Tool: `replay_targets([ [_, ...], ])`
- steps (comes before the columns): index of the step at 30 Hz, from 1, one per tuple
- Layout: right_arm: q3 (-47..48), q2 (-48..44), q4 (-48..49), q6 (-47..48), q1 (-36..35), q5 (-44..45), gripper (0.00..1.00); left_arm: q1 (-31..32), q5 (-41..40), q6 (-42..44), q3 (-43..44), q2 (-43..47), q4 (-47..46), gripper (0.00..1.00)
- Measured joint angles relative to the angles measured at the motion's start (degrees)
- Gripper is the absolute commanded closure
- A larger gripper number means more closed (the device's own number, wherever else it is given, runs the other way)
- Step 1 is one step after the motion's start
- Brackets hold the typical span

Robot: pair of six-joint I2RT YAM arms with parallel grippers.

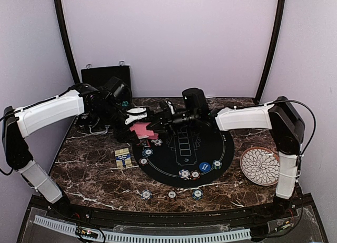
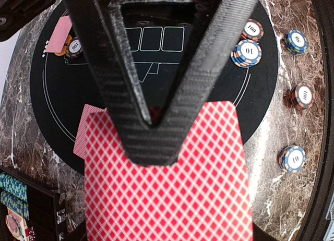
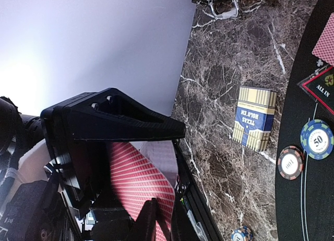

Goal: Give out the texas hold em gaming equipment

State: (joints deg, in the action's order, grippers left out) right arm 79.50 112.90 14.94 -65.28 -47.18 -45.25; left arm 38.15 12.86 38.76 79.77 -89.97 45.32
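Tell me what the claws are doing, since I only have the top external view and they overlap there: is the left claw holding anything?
Observer: Yes. The left wrist view shows the left claw shut on red diamond-backed playing cards.
Operator: And the right claw?
Observer: In its own wrist view, the right claw has red-backed cards between its fingers. I cannot tell whether it has pinched them.
Operator: What is the small box beside the black mat?
Observer: The right wrist view makes its label readable: Texas Hold'em.
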Motion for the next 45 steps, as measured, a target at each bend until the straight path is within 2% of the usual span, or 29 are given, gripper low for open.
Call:
replay_targets([
  [4,-0.4,-0.2,0.2,-0.3,0.3,0.0,0.98,-0.1,-0.1,0.0,0.0,0.0,0.1,1.00],
  [24,-2.1,-4.7,-1.3,1.6,1.2,-0.2,1.00,-0.1,-0.1,0.0,-0.1,0.0,0.2,1.00],
  [33,-8.1,-10.3,-4.6,4.2,5.0,0.1,1.00,-0.1,-0.1,0.0,-0.3,0.0,0.2,1.00],
  [45,-21.9,-16.6,-11.7,10.3,8.3,1.5,1.00,-0.1,-0.1,0.0,-0.4,0.0,0.2,1.00],
])
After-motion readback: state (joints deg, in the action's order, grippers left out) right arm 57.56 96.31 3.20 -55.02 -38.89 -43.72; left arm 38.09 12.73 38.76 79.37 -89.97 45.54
